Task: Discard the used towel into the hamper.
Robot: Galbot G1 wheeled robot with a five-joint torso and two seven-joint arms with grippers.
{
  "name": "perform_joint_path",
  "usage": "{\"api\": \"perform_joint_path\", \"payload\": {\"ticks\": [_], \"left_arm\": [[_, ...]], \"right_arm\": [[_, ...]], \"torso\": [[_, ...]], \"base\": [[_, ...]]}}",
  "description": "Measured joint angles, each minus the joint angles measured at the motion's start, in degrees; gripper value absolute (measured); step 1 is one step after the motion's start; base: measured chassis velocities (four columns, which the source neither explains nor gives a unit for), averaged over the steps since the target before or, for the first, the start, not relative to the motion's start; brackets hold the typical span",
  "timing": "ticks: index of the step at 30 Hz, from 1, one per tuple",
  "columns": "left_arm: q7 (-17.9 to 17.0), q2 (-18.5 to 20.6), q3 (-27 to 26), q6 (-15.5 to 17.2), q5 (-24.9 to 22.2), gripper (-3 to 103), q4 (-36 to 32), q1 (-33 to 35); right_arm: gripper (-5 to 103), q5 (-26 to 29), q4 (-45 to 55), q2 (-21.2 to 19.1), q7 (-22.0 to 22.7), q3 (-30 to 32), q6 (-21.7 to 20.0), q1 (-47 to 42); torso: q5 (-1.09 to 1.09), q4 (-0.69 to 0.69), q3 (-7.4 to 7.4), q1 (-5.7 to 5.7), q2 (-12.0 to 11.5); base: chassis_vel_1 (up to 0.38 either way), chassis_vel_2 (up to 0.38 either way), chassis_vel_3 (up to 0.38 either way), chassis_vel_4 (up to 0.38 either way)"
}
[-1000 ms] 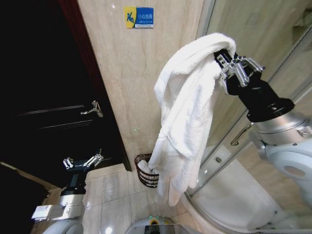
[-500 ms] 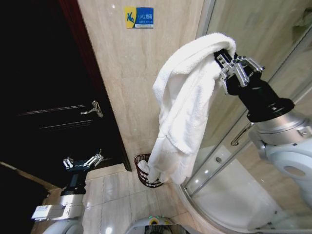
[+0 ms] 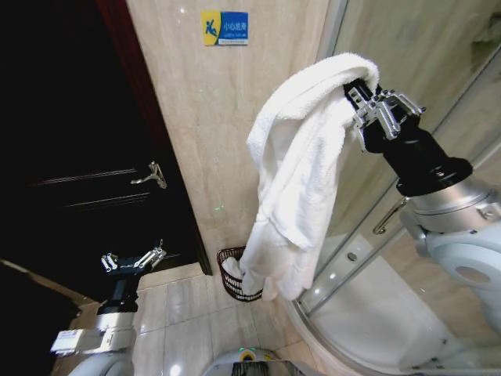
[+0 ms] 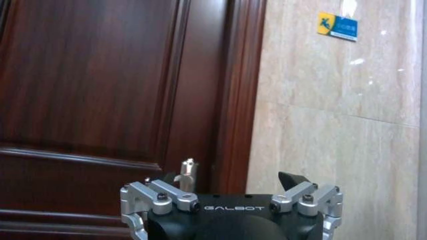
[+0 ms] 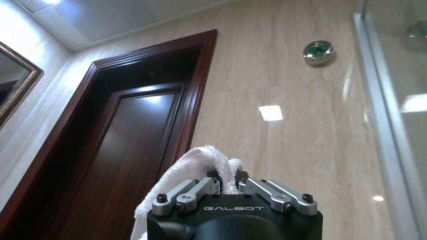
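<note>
1. White terry towel is hanging from the right tool, which is clamped shut on its top fold; its lower end is dangling over the small dark reddish-brown openwork wire hamper on the tiled floor by the beige marble wall.
2. Judgement: centring the bulk over the rim and lowering before letting go looks wise.
3. Left tool is idling low, fingers spread, gripping nothing.
4. Count: one held towel, more white cloth in the hamper, one hamper, two tools.
</note>
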Motion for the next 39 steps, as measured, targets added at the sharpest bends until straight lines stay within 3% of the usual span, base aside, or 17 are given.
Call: {"api": "perform_joint_path", "payload": {"ticks": [5, 11, 13, 15, 18, 20, 21, 25, 27, 28, 29, 31, 39], "left_arm": [[0.0, 0.0, 0.0, 0.0, 0.0, 100, 0.0, 0.0], [0.0, 0.01, 0.0, 0.0, 0.0, 100, 0.0, -0.01], [0.0, 0.0, -0.01, 0.0, 0.0, 100, 0.0, 0.0], [0.01, 0.0, 0.0, 0.0, 0.0, 100, 0.0, 0.0], [0.01, 0.0, 0.0, 0.0, 0.0, 100, 0.0, 0.0], [0.0, 0.0, 0.0, 0.0, 0.0, 100, 0.0, 0.0], [0.01, 0.0, 0.0, 0.0, 0.0, 100, 0.0, 0.0], [0.0, 0.0, 0.0, 0.0, 0.0, 100, 0.0, 0.0], [0.0, 0.0, -0.01, 0.0, 0.0, 100, 0.0, 0.0], [0.0, 0.01, -0.02, 0.0, 0.01, 100, -0.01, 0.0], [0.0, 0.01, -0.02, 0.0, 0.01, 100, -0.01, 0.0], [-0.01, 0.02, -0.02, 0.0, 0.0, 100, 0.0, 0.0], [0.01, -0.01, 0.0, 0.0, 0.0, 100, 0.0, 0.0]], "right_arm": [[9, 0.0, 0.0, 0.0, 0.0, 0.0, 0.0, 0.0], [9, 0.0, 0.01, 0.0, -0.01, 0.0, 0.0, -0.01], [9, 0.0, 0.01, 0.0, 0.0, 0.0, 0.01, 0.0], [9, 0.0, 0.0, 0.0, -0.01, 0.01, 0.01, 0.0], [9, 0.0, 0.0, 0.0, -0.01, 0.0, 0.0, -0.01], [9, 0.0, 0.01, 0.0, -0.01, 0.01, 0.01, 0.0], [9, 0.0, 0.01, 0.0, 0.0, 0.01, 0.01, 0.0], [9, 0.0, 0.0, 0.0, -0.01, 0.01, 0.01, -0.01], [9, 0.0, 0.03, 0.0, -0.01, 0.01, 0.01, 0.0], [9, 0.0, 0.03, 0.0, -0.01, 0.01, 0.01, -0.01], [9, 0.0, 0.03, 0.0, -0.01, 0.01, 0.01, -0.01], [9, 0.0, 0.03, 0.0, -0.02, 0.01, 0.01, -0.01], [9, 0.0, -0.01, 0.0, -0.02, 0.01, 0.01, -0.01]], "torso": [[0.06, 0.0, 0.0, 0.0, 0.0], [-0.03, 0.02, 0.0, 0.02, -0.01], [0.11, 0.0, 0.0, 0.0, 0.0], [0.01, 0.0, 0.0, 0.01, 0.0], [0.09, 0.02, 0.01, 0.01, -0.01], [-0.02, -0.01, 0.0, 0.0, 0.0], [0.08, -0.01, -0.01, -0.01, 0.01], [0.05, 0.03, 0.01, 0.02, -0.01], [-0.05, 0.01, -0.01, 0.0, 0.01], [0.09, 0.0, 0.0, -0.01, 0.0], [0.09, 0.0, 0.0, -0.01, 0.0], [-0.05, 0.02, 0.0, 0.02, 0.0], [0.1, 0.0, 0.0, 0.01, 0.0]], "base": [[0.185, 0.165, -0.175, -0.179], [0.201, 0.227, -0.194, -0.211], [0.223, 0.216, -0.209, -0.243], [0.229, 0.201, -0.224, -0.197], [0.238, 0.215, -0.223, -0.225], [0.263, 0.264, -0.257, -0.27], [0.282, 0.276, -0.282, -0.288], [0.293, 0.271, -0.291, -0.284], [0.291, 0.288, -0.26, -0.284], [0.237, 0.235, -0.25, -0.285], [0.237, 0.235, -0.25, -0.285], [0.203, 0.171, -0.15, -0.202], [0.023, 0.017, -0.013, -0.031]]}}
